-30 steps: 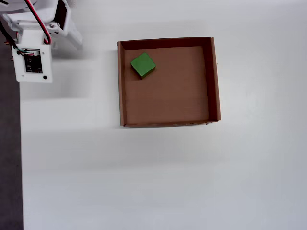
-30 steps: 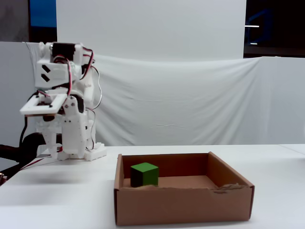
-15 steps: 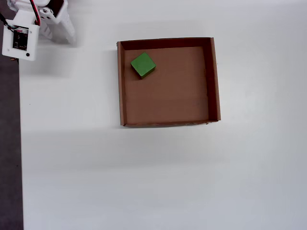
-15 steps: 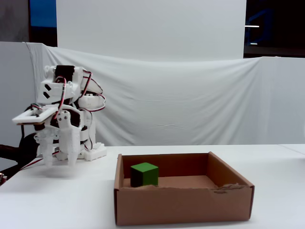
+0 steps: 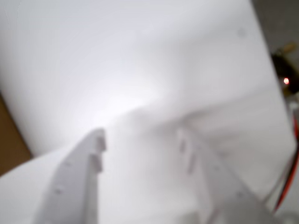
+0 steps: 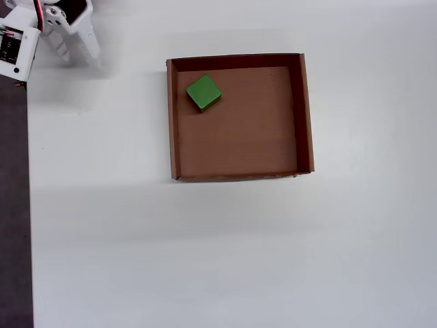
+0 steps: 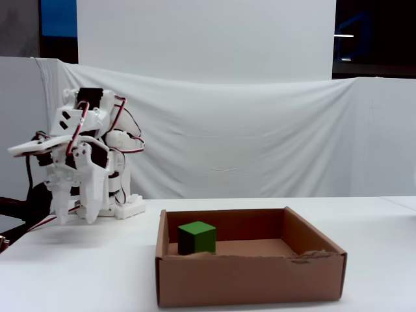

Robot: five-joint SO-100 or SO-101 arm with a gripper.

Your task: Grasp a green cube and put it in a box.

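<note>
Your arm is folded back over its base at the fixed view's left, gripper (image 7: 75,218) pointing down just above the white table (image 7: 97,273), well apart from the box (image 7: 250,283). Fingers (image 5: 79,182) are spread, holding nothing. Green cube (image 6: 203,92) sits inside the box, in the overhead view's top-left corner.

The green cube (image 6: 203,92) lies in the box (image 6: 306,109), upper-left corner overhead

White table (image 6: 205,260), white cloth backdrop (image 7: 260,136).
</note>
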